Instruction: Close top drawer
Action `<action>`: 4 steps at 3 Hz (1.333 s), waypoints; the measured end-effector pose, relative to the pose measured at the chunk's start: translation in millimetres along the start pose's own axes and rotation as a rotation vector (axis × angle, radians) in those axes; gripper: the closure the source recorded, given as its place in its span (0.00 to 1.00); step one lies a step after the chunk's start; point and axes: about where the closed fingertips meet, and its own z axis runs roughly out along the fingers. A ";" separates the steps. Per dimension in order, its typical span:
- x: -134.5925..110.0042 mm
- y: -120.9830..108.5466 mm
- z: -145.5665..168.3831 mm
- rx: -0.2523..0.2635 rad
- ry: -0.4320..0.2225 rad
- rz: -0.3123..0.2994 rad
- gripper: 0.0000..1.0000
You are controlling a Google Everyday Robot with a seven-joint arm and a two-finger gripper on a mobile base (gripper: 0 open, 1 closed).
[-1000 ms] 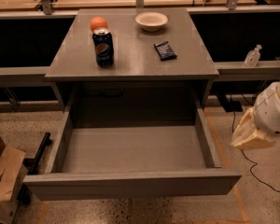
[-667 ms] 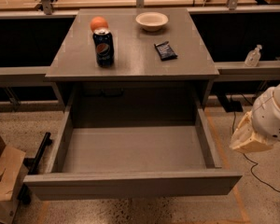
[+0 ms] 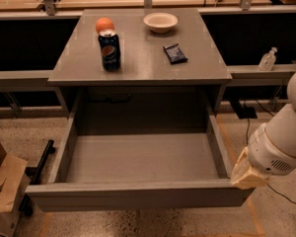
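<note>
The top drawer (image 3: 138, 194) is a wide, deep gray box, pulled far out of the cabinet, and its inside is empty. Its plain flat front panel faces me at the bottom of the camera view. My gripper (image 3: 247, 173), a cream-colored piece at the end of the white arm (image 3: 281, 144), is at the drawer's front right corner, against or just beside the outer end of the front panel.
On the cabinet top (image 3: 143, 58) stand a Pepsi can (image 3: 109, 50), an orange (image 3: 104, 24), a white bowl (image 3: 161, 21) and a dark snack packet (image 3: 175, 53). A cardboard box (image 3: 2, 186) sits on the floor at the left. A clear bottle (image 3: 267, 59) stands on the right ledge.
My arm and gripper have moved down and left, from beside the drawer's right wall to its front right corner. The drawer has not visibly moved.
</note>
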 end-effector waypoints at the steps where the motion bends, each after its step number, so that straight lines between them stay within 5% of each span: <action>1: 15.3 13.5 55.1 -0.106 -0.009 0.058 1.00; 2: 24.4 27.2 108.3 -0.202 0.002 0.091 1.00; 3: 24.0 20.3 129.6 -0.217 -0.002 0.089 1.00; 4: 1.2 -32.6 117.9 -0.084 -0.068 0.056 1.00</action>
